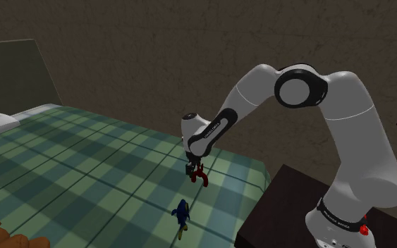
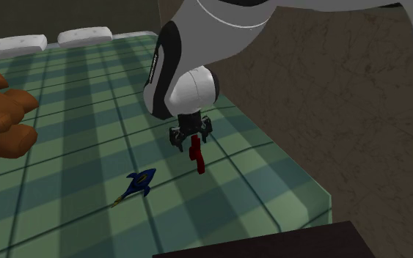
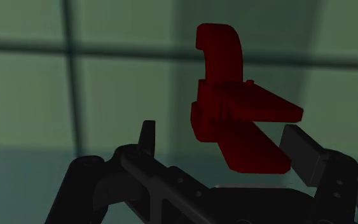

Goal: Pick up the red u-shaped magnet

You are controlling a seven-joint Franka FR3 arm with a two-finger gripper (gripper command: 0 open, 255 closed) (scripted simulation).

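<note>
A white arm (image 1: pixel 352 127) bends low over a bed (image 1: pixel 84 162) with a green checked cover. Its black claw (image 1: pixel 192 169) is poised right over the red u-shaped magnet (image 1: pixel 201 176), which sits on the cover near the bed edge closest to the dark stand (image 1: pixel 288 204).

In the wrist view we see the claw open. Its two fingers stand apart with the magnet between them, one finger (image 3: pixel 296 143) just beside a leg of the magnet and the other (image 3: pixel 147 132) clear of it.

We judge this to be the last of the approach, with nothing gripped yet. As we read it, the next move calls for centring the magnet between the fingers, closing them squarely on its body, then lifting straight up. A blue toy (image 1: pixel 182 210) lies near the magnet on the cover and should be left alone.

In the dim light we cannot tell whether the nearer finger touches the magnet, nor whether the magnet lies flat or stands on edge. A brown thing (image 2: pixel 3 110) is cut off at the second exterior view's left, and we cannot say what it is. The arm's upper part runs out of that view as well.
</note>
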